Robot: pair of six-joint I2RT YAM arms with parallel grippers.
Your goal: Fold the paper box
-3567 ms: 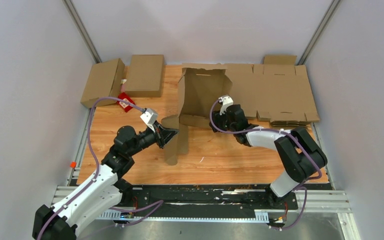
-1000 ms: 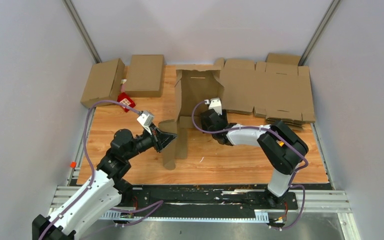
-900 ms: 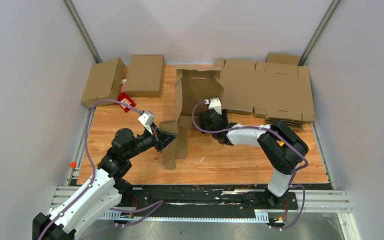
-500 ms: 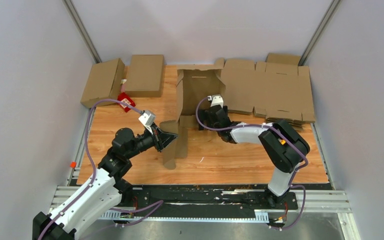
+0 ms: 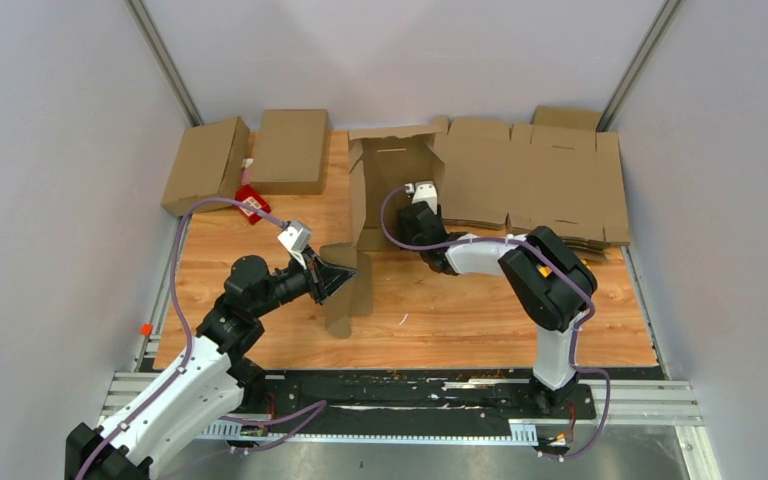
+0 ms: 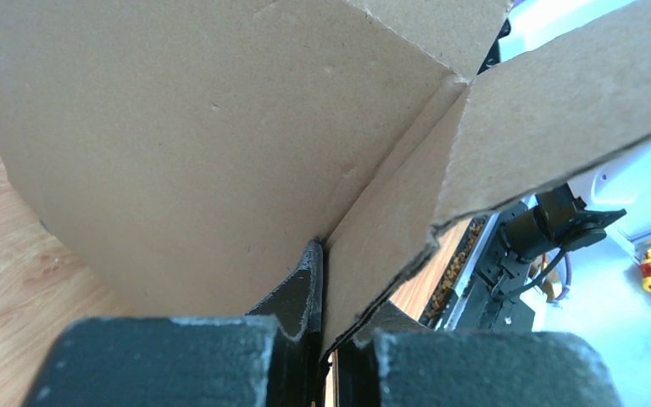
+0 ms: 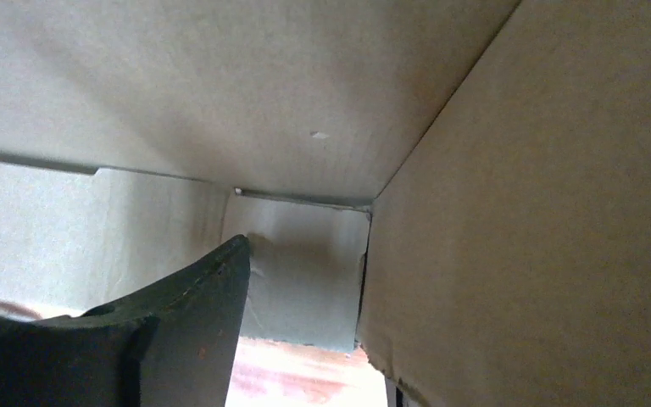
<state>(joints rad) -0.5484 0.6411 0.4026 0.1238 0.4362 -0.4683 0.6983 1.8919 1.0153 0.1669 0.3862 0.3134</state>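
The paper box (image 5: 392, 178) stands half erected at the back middle of the table, its open side facing the arms. A long flap (image 5: 350, 290) of it reaches toward the near left. My left gripper (image 5: 344, 272) is shut on that flap, and in the left wrist view the cardboard (image 6: 220, 127) is pinched between the jaws (image 6: 326, 284). My right gripper (image 5: 412, 203) reaches inside the box. In the right wrist view one finger (image 7: 191, 318) shows well left of a box wall (image 7: 542, 212). That wall hides the other finger, so the right gripper (image 7: 322, 284) stands open.
Two folded brown boxes (image 5: 205, 163) (image 5: 290, 150) lie at the back left with a small red item (image 5: 251, 201) beside them. A stack of flat cardboard sheets (image 5: 550, 180) covers the back right. The wooden table (image 5: 480, 315) shows in front of the box.
My right gripper has pushed farther back into the box, and its jaws opened and partly closed. The box's top edge shifted slightly. The left gripper has kept its hold without moving.
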